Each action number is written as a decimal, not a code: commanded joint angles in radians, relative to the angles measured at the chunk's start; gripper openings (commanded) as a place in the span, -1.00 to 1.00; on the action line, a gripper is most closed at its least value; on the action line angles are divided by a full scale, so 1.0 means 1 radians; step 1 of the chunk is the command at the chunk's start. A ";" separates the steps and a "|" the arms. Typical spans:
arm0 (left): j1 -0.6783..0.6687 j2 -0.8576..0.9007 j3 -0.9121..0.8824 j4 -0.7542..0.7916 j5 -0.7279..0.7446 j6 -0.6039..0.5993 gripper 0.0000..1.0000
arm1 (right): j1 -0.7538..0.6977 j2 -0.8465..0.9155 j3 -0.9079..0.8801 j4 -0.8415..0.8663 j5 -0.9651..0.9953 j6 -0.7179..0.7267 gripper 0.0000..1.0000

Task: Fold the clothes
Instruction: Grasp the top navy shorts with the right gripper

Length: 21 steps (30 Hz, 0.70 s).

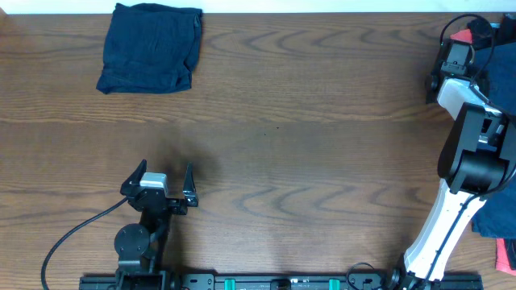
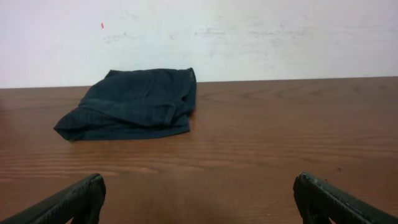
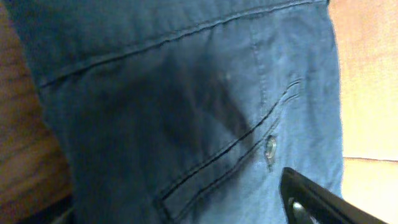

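Observation:
A folded navy bundle of shorts (image 1: 151,48) lies at the table's far left; it also shows in the left wrist view (image 2: 134,102). My left gripper (image 1: 165,181) is open and empty high over the bare wood near the front, well short of the bundle; its two fingers (image 2: 199,199) are spread wide. My right gripper (image 1: 448,64) is at the table's far right edge. Blue shorts (image 3: 186,93) with a back pocket and a button fill the right wrist view. Only the right finger (image 3: 317,199) shows, set wide and lying over the cloth.
The wooden table (image 1: 306,137) spans the overhead view. More blue cloth (image 1: 493,219) and a red item (image 1: 506,258) lie off the right edge, with another red item (image 1: 463,36) at the far right. A white wall (image 2: 249,31) backs the table.

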 commanded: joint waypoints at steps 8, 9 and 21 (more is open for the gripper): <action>0.004 -0.006 -0.017 -0.034 0.014 0.006 0.96 | -0.003 0.051 -0.005 -0.030 -0.165 0.118 0.19; 0.004 -0.006 -0.017 -0.034 0.014 0.006 0.96 | -0.002 0.051 -0.005 -0.031 -0.165 0.122 0.10; 0.004 -0.006 -0.017 -0.034 0.014 0.006 0.96 | 0.011 0.043 -0.005 -0.065 -0.158 0.253 -0.99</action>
